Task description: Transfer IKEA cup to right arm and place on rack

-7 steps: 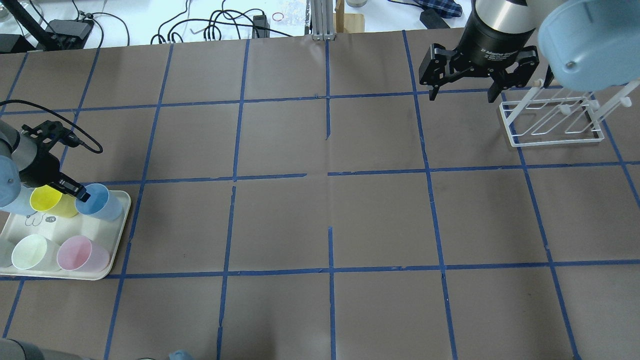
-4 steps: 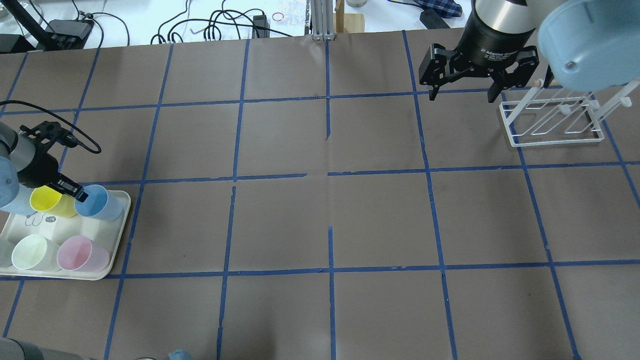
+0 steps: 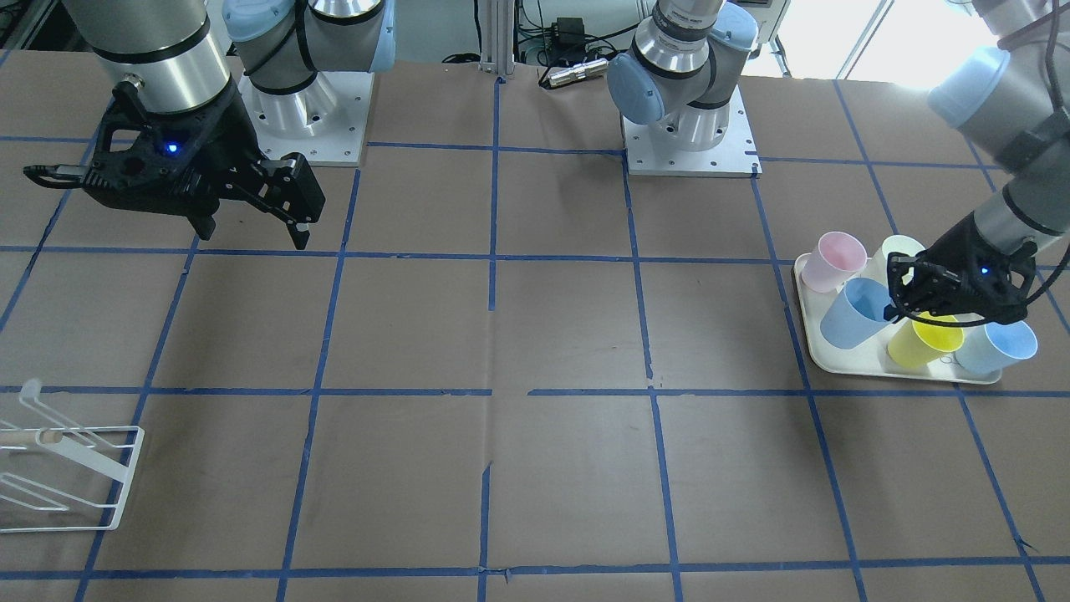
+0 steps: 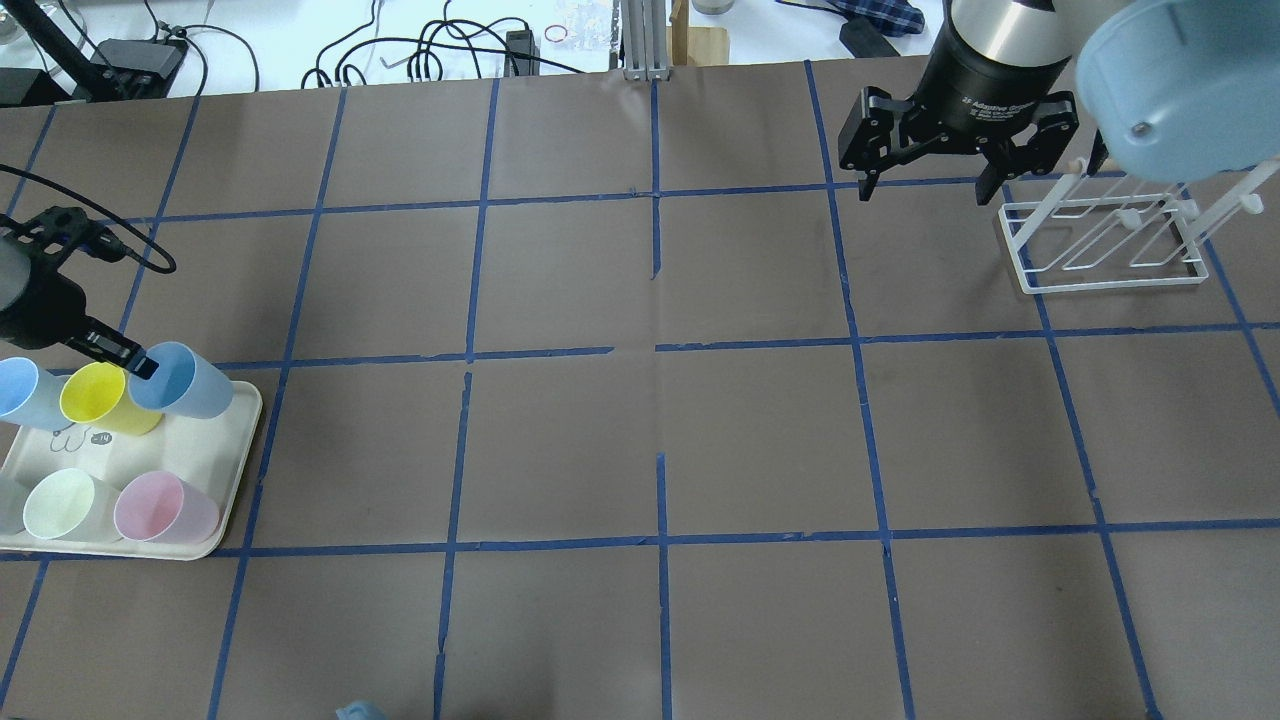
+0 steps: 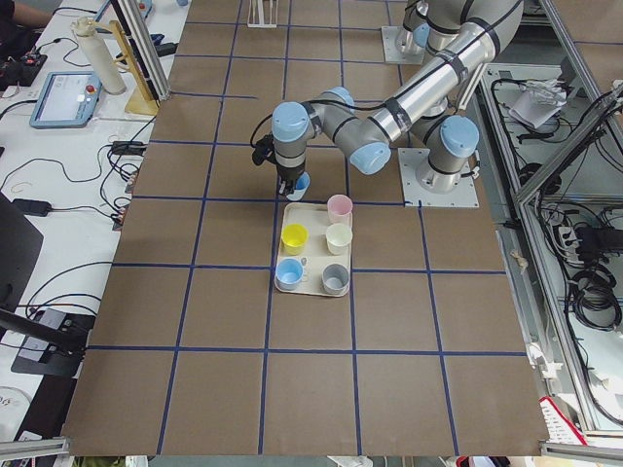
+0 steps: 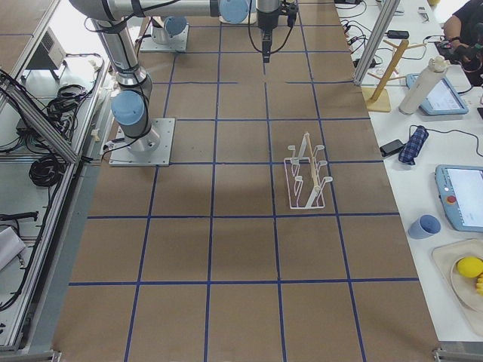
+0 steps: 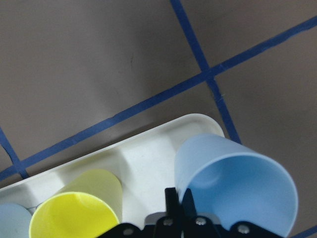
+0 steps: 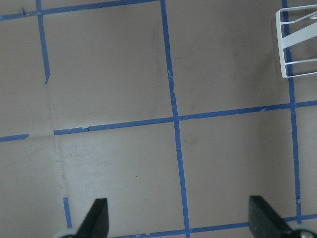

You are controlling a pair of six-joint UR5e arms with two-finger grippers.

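My left gripper (image 4: pixel 140 364) is shut on the rim of a pale blue IKEA cup (image 4: pixel 182 381) and holds it tilted, just above the far right corner of the cream tray (image 4: pixel 240 450). The left wrist view shows one finger inside the cup (image 7: pixel 233 183) and the tray (image 7: pixel 143 158) below it. A second blue cup (image 4: pixel 20 390) stands on the tray. My right gripper (image 4: pixel 925 192) is open and empty, hanging above the table left of the white wire rack (image 4: pixel 1100 240). The rack's corner shows in the right wrist view (image 8: pixel 297 44).
A yellow cup (image 4: pixel 100 400), a pink cup (image 4: pixel 160 508) and a pale green cup (image 4: pixel 65 505) stand on the tray; a grey cup (image 5: pixel 334 279) shows in the left side view. Brown paper with blue tape lines covers the table between tray and rack.
My left gripper has risen and moved toward the far side with the blue cup in it, lifting the cup off the tray. The right arm has not moved.
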